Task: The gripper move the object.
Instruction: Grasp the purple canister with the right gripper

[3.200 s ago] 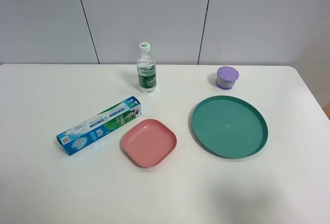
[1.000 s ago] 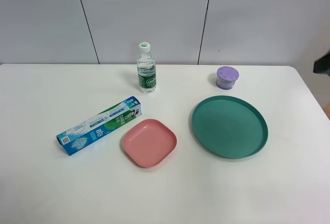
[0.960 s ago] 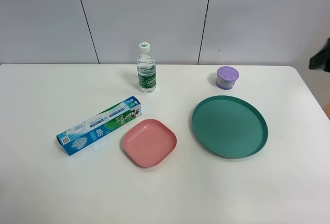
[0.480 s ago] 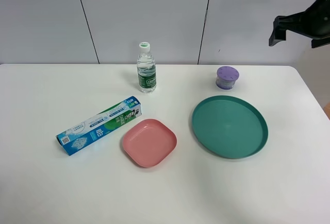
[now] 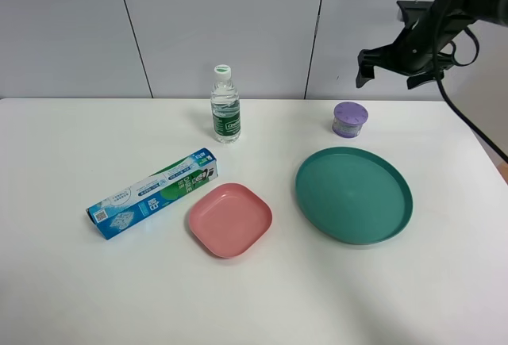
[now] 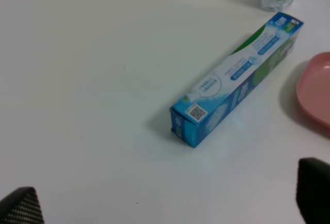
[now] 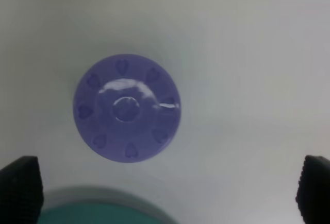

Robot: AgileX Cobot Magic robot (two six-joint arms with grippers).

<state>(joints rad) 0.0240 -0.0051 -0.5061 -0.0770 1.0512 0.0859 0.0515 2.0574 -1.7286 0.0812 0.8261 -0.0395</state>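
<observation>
The right hand [image 5: 389, 74] hangs in the air up by the back wall, jaws spread wide with nothing between them, and right below it is the little purple jar [image 5: 350, 118], standing on the tabletop [image 5: 71, 281] near the far right corner, just behind the green plate [image 5: 353, 194] but not touching it. The wrist camera looks straight down on the dotted lid, and here's the worry: the jar sits nearer one fingertip than the other. A straight drop from here could put that finger on the lid, or nudge the jar sideways before the other side makes contact. The plate's rim is close too, so a finger coming down on that side could clip it. The jar is squat and looks smooth, so the fingers would have to go low, risking a scrape on the tabletop or a slip. How high the hand hangs is hard to judge from these angles. The jar stands upright, lid up, its axis vertical, and being round it has no long side to line up on. The left hand [image 6: 167, 206] waits wide open and empty off the near side of the table, with the toothpaste box [image 6: 237, 77] ahead of it.
</observation>
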